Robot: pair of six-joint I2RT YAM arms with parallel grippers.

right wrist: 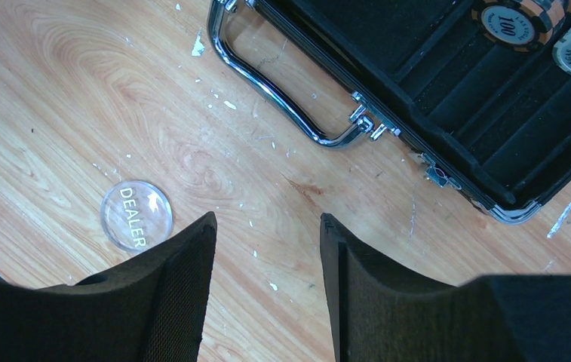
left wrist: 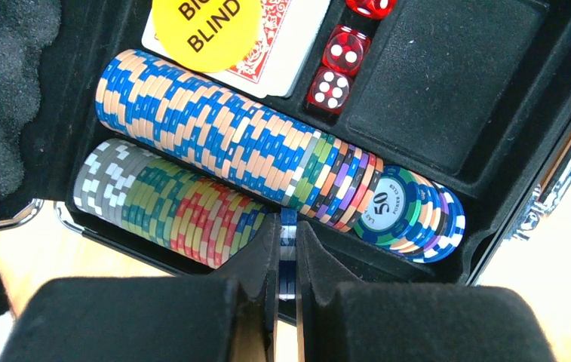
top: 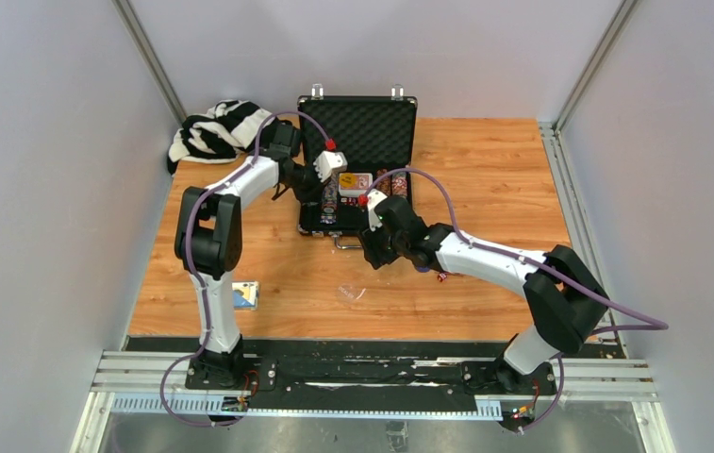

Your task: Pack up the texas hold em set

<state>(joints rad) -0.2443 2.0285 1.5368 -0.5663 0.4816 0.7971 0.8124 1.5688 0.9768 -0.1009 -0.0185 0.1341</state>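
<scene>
While left gripper (left wrist: 287,230) clamps a blue-white chip (left wrist: 288,245) edge-on at the briefcase's (left wrist: 448,90) front chip row (left wrist: 184,211), a skewed release could topple it; right gripper (right wrist: 267,222), spread, hovers beside the DEALER button (right wrist: 136,215) in front of the briefcase.

A wood-grain tabletop (top: 485,160) is enclosed on three sides by plain grey walls (top: 41,189), which are joined at the back corners by aluminium posts (top: 150,58). Along the near edge, a black strip (top: 353,346) and silver metal rails (top: 381,382) are fixed. Small white flecks (right wrist: 198,47) are scattered over the evenly lit wood.
</scene>
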